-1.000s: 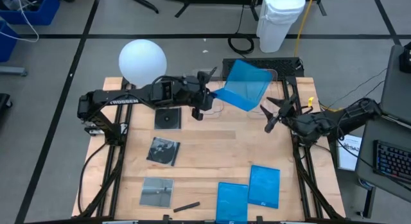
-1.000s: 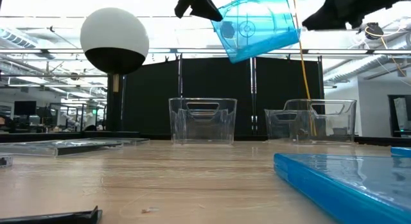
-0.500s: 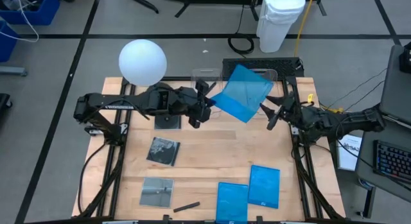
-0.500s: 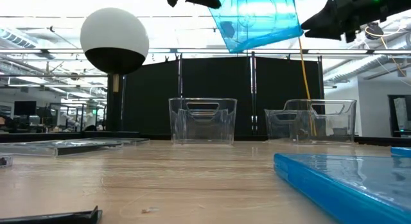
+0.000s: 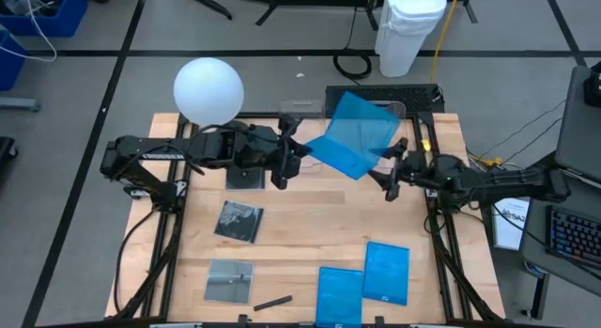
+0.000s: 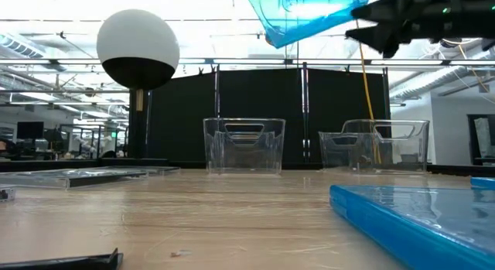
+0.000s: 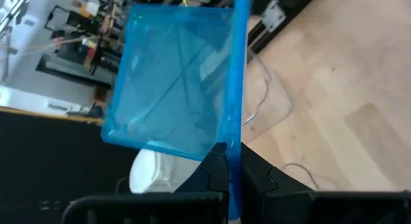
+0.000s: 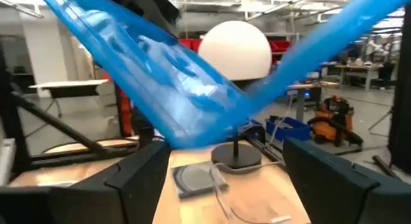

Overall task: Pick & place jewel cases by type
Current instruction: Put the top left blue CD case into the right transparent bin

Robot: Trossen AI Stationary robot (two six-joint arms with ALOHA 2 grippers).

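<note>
Above the wooden table, left tool grips blue jewel case; right tool gapes beside it.

Wooden counter bearing three dark jewel cases, two blue jewel cases, two clear tubs and a dark stick.

1. In the low view, we are losing the top of the raised blue jewel case past the upper edge, and the left gripper holding it is sitting out of the picture.
2. The right gripper is showing there only as a dark shape, cut by the edge.
3. From above, the raised case is covering part of the clear tubs.
4. In the right wrist view, we are seeing the case blurred and cropped.
5. A second blue case is running off the low view's right side.
</note>
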